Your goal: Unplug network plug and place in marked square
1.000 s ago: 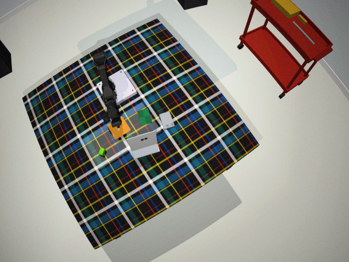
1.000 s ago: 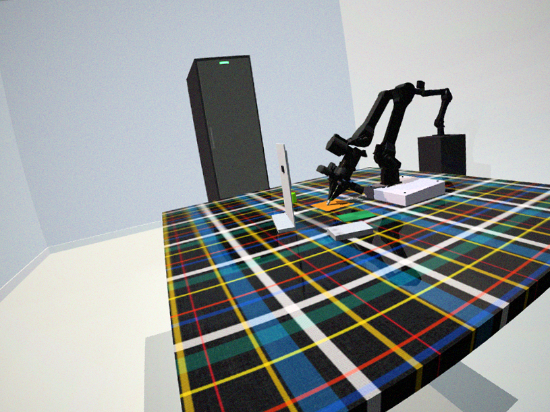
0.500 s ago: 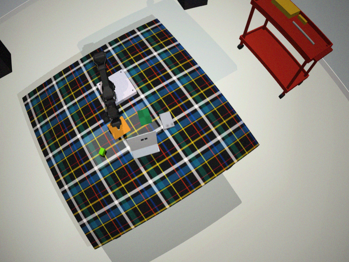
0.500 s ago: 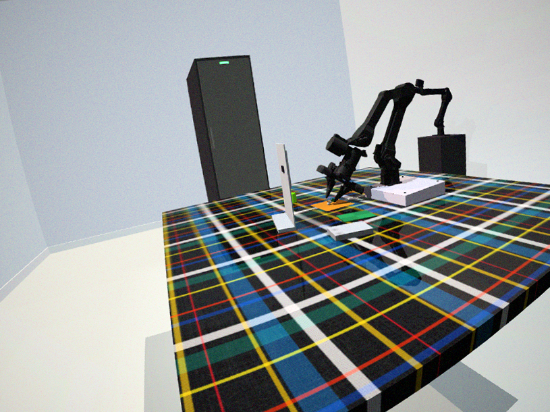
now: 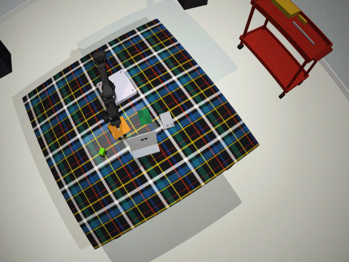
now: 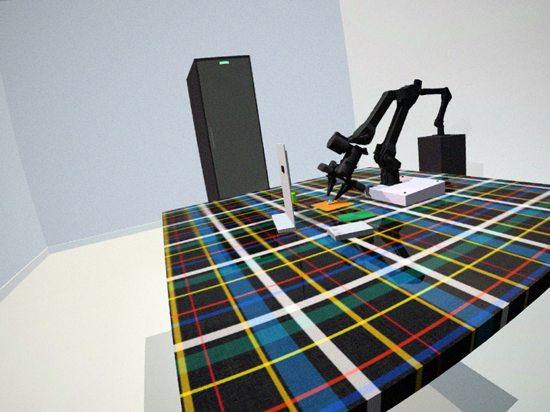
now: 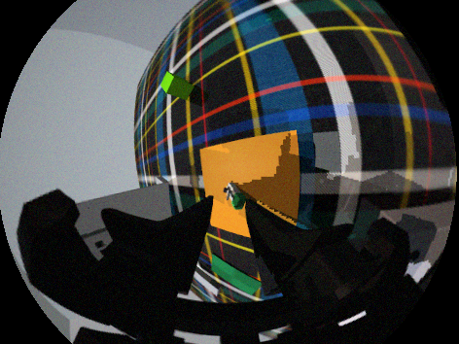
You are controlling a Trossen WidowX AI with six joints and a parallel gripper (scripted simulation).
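The small plug (image 5: 118,128) (image 6: 330,202) (image 7: 236,199) lies on the orange square (image 5: 125,129) (image 6: 346,204) (image 7: 253,151), out of the panel. Its pale end and green end show in the wrist view. My gripper (image 6: 331,196) (image 7: 229,201) is low over the square, its fingers partly open, with the plug between or just beyond the tips. Space shows between the tips; whether one finger still touches the plug I cannot tell. The upright grey panel (image 5: 135,142) (image 6: 285,186) (image 7: 146,195) stands beside the square, with two dark openings (image 5: 143,139) showing.
A green square (image 5: 144,116) (image 6: 356,215) (image 7: 235,276) lies near the orange one. A flat grey block (image 5: 166,118) (image 6: 349,230) is beyond it. A bright green block (image 5: 102,151) (image 6: 293,197) (image 7: 177,86) stands on the other side. A white box (image 5: 124,84) (image 6: 410,191) is near my arm's base.
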